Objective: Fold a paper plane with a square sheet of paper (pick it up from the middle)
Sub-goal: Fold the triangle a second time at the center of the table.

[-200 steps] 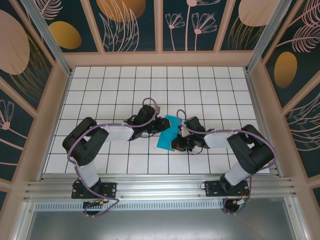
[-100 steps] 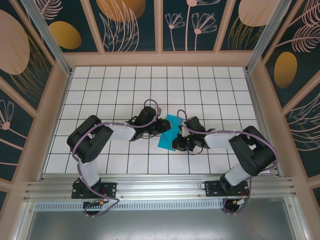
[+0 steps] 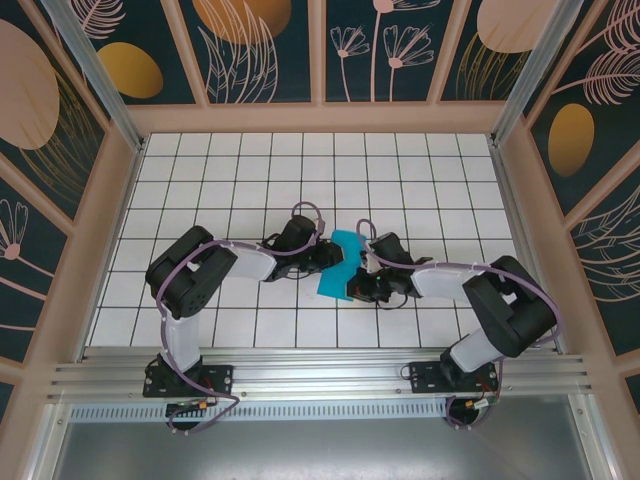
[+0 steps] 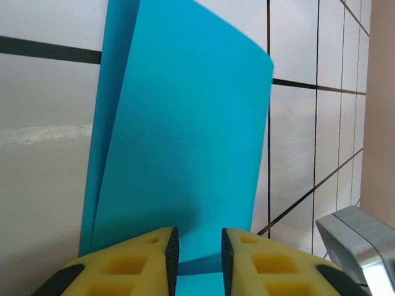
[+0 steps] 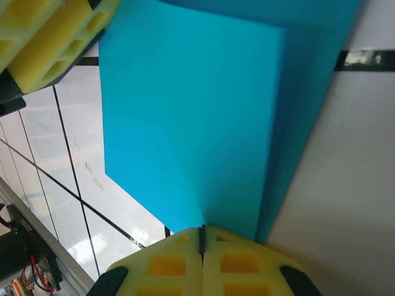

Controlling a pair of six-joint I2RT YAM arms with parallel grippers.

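Left wrist view crops the square sheet of paper (image 4: 185,135) at top (near end seemingly behind fingers (image 4: 139,262)).

Looking down on a white tiled floor (image 3: 400,170) ruled in dark lines, gleaming under even light. Being hemmed on three sides by teal wall panels (image 3: 260,75) printed with pale flowers and orange ovals, framed in light wood (image 3: 318,118). Ending nearside at an aluminium rail (image 3: 320,378).
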